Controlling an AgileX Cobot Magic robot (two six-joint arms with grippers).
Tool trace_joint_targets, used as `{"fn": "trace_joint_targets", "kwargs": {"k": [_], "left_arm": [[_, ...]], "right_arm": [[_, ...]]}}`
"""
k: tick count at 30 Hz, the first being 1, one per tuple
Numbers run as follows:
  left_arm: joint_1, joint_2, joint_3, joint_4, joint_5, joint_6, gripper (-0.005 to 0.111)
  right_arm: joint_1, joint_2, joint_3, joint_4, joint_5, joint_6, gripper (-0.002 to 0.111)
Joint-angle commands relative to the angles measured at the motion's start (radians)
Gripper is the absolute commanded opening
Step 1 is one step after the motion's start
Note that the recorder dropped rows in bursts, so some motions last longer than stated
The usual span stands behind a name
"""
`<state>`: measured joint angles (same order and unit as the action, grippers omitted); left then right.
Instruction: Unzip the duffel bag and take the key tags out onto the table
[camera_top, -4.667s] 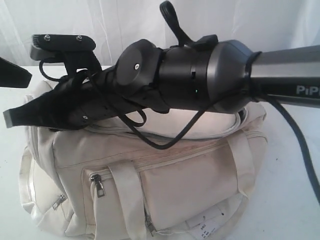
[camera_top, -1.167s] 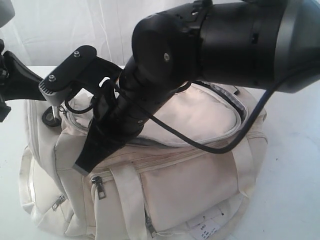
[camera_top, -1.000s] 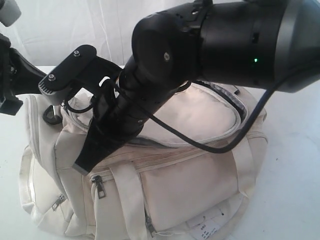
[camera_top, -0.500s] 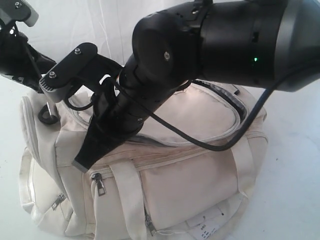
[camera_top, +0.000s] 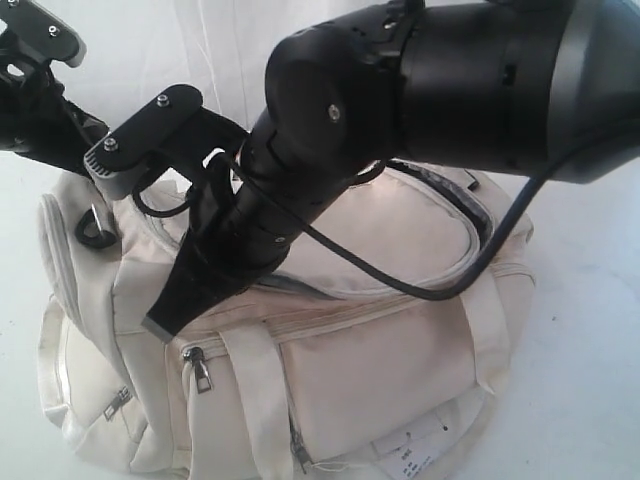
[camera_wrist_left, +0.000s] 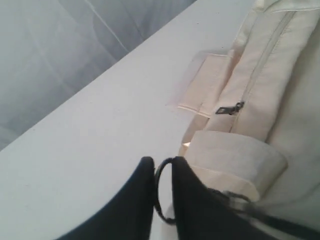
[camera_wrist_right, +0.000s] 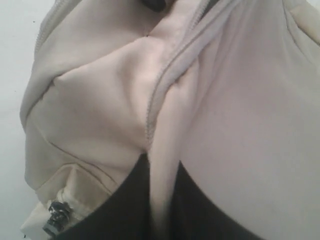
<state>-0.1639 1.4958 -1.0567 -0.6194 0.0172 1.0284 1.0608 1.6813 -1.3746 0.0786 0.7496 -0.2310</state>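
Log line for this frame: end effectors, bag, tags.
left end effector: shut on black ring | right end effector: pinching fold of duffel bag top fabric | key tags: not in view

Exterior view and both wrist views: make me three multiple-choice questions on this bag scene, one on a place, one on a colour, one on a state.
1. Where is the white printed paper label? A on the top flap; B at the lower front edge of the cream-white fabric duffel bag; C hanging from a gripper.
2. What colour is the thin ring seen between the left gripper's fingers? A red; B black; C yellow.
3. What state is the right gripper in? A open wide; B shut on nothing; C shut on a fold of the bag.

Answers: 1 B, the exterior view shows it low on the bag's front. 2 B, the left wrist view shows it black. 3 C, the right wrist view shows cream fabric pinched between its fingers.
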Motion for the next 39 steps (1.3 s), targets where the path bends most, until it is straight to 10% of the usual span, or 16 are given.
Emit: {"fn": "trace_joint_targets", "kwargs": {"k": [1,5,9,31,39], "left_arm": [[0.013,-0.025,-0.004,-0.007,-0.037,-0.016,0.049],[0.013,-0.081,-0.004,-0.007,0.006,-0.016,0.072],[0.013,-0.177,-0.004,-0.007,0.068,-0.016,0.072],[0.011,-0.485,-0.004,-0.256,0.792,-0.069,0.072],[0.009,-0.481,-0.033,-0.26,1.017,-0.035,0.023]], "right_arm": [[-0.003,-0.007,-0.007,0.012,0.072,0.009,0.044],[-0.003,-0.038,-0.014,0.003,0.076,0.009,0.082],[-0.003,-0.099,-0.014,-0.013,0.086,0.062,0.081],[-0.003,-0.539,0.058,-0.362,0.472,0.336,0.032],[-0.003,-0.644,0.189,-0.604,0.472,0.445,0.007]]}}
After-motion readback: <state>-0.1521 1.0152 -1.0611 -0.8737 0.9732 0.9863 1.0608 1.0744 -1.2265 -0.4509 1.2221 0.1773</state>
